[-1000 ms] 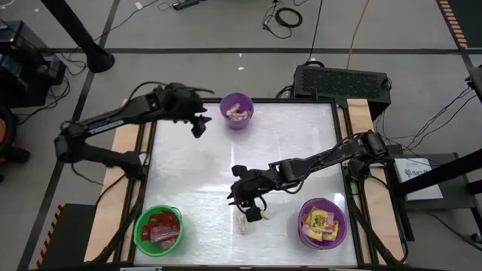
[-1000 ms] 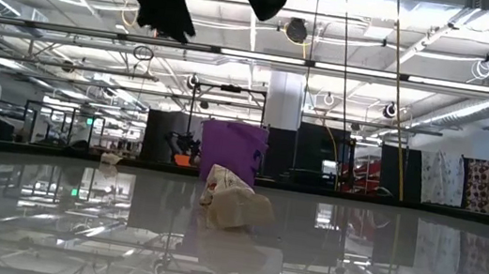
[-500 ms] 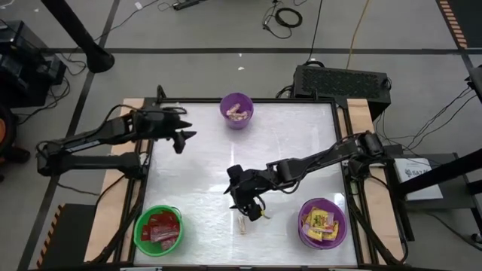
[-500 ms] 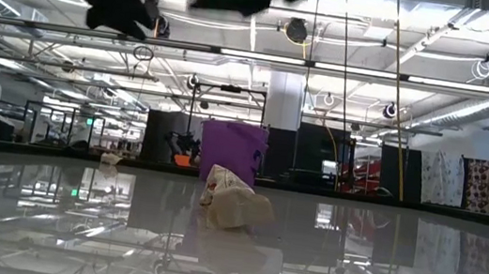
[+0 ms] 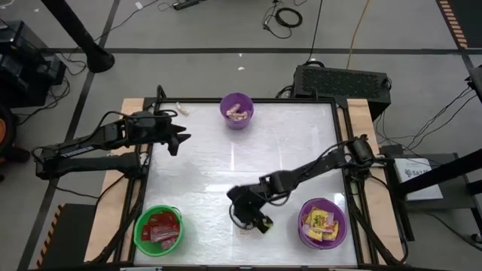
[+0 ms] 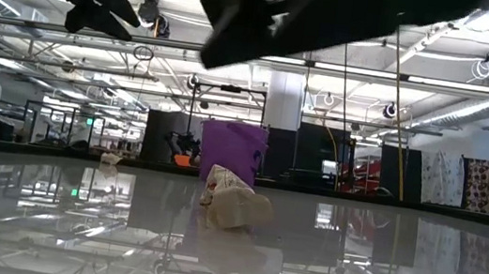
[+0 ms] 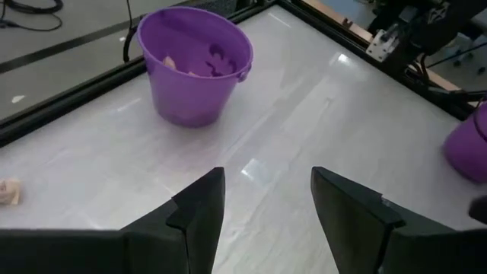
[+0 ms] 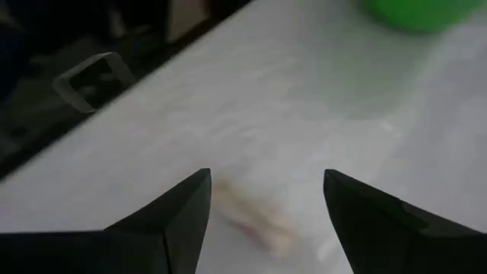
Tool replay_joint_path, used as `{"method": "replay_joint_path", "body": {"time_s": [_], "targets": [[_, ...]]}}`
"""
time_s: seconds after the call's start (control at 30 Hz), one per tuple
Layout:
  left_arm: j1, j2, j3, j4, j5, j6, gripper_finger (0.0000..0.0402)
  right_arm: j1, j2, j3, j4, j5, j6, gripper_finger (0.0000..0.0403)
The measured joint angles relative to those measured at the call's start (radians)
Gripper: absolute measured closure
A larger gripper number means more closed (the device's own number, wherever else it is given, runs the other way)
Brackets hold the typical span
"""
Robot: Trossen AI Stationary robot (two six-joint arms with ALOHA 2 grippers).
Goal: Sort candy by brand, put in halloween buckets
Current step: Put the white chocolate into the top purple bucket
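Candy is almost fully sorted: red packets (image 5: 160, 228) fill the green bucket (image 5: 158, 228) at the near left corner, yellow packets (image 5: 321, 220) fill the purple bucket (image 5: 322, 223) at the near right, and tan pieces (image 5: 237, 111) sit in the far purple bucket (image 5: 236, 111) at the table's far edge. One tan piece (image 6: 234, 202) lies loose on the table (image 5: 286, 143), near the front edge between the two near buckets; the high view hides most of it under the right arm. One more small pale piece (image 7: 9, 190) lies just inside the table frame near the far left corner, on the working surface.

Right gripper (image 8: 264, 202) is low over the loose tan piece, fingers spread wide on either side of it and not closed on it. The wrist view shows the piece lying between the finger tips, so the gripper appears lined up to take it. Judgement: this piece belongs with the other tan ones in the far purple bucket, a long carry across the table.

Left gripper (image 7: 268, 199) hangs above the far left part of the table, fingers apart and empty, facing the far purple bucket. It looks parked clear of the right arm's path.

Risk: the twisted wrapper is small and may slip on the glossy top
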Motion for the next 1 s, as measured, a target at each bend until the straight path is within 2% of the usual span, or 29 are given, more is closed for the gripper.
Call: {"method": "replay_joint_path", "body": {"time_s": [0.07, 0.17, 0.33, 0.8, 1.0], "targets": [[0.0, 0.002, 0.0, 0.0, 0.0, 0.004, 0.0198, 0.03, 0.001, -0.001, -0.018, -0.016, 0.004, 0.0156], [0.0, 0.002, 0.0, 0.001, -0.003, 0.03, 0.0198, 0.062, 0.028, 0.001, 0.011, -0.009, -0.11, 0.0156], [0.0, 0.006, 0.0, 0.026, -0.013, 0.075, 0.0198, 0.07, 0.077, 0.012, 0.017, 0.127, -0.151, 0.0162], [0.0, 0.019, 0.0, 0.027, -0.005, 0.087, 0.0198, 0.074, 0.135, 0.015, 0.011, 0.124, -0.136, 0.0221], [0.0, 0.019, 0.0, 0.026, -0.002, 0.087, 0.0198, 0.072, 0.133, 0.016, 0.01, 0.125, -0.098, 0.0263]]}}
